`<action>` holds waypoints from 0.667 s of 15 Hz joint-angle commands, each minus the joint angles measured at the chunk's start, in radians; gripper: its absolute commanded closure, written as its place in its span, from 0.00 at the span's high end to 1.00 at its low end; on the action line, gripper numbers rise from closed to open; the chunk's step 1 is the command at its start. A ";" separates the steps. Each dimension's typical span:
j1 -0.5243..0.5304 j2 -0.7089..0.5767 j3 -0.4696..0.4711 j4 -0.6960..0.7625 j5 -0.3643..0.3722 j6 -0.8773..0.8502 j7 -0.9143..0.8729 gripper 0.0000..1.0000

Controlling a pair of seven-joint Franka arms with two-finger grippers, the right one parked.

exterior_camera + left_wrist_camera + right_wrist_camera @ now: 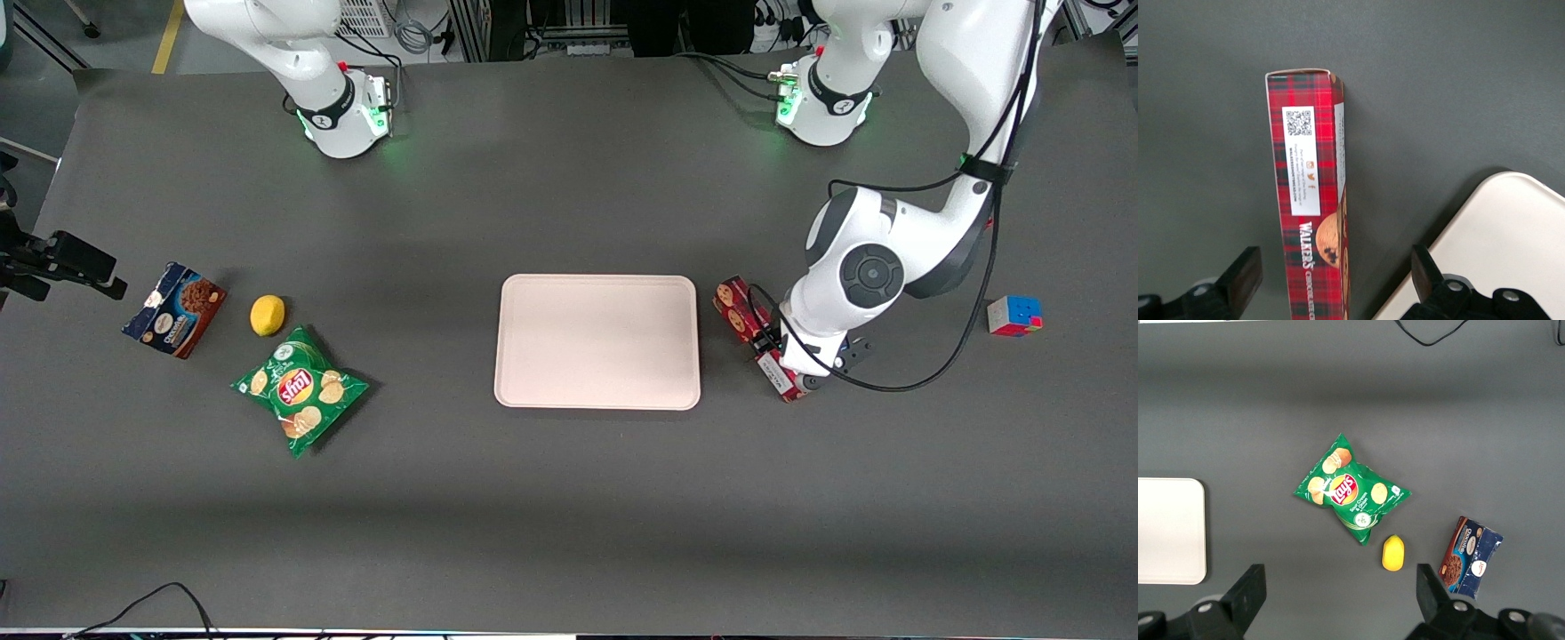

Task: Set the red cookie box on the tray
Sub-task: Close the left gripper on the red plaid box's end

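Note:
The red cookie box lies on the dark table beside the tray, at the tray's edge toward the working arm's end. It is a long red plaid carton; the left wrist view shows its white label and a round cookie picture. My left gripper is well above the middle of the box. It is open, with one black finger on each side of the box and a gap to each. A corner of the tray also shows in the left wrist view.
A Rubik's cube sits toward the working arm's end. Toward the parked arm's end lie a green chips bag, a lemon and a dark-blue chocolate cookie box.

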 commanded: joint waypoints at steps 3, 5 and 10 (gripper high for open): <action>0.002 0.030 0.019 -0.015 0.074 0.046 -0.017 1.00; 0.002 0.035 0.023 -0.053 0.074 0.113 -0.017 1.00; 0.002 0.056 0.025 -0.064 0.076 0.131 -0.018 1.00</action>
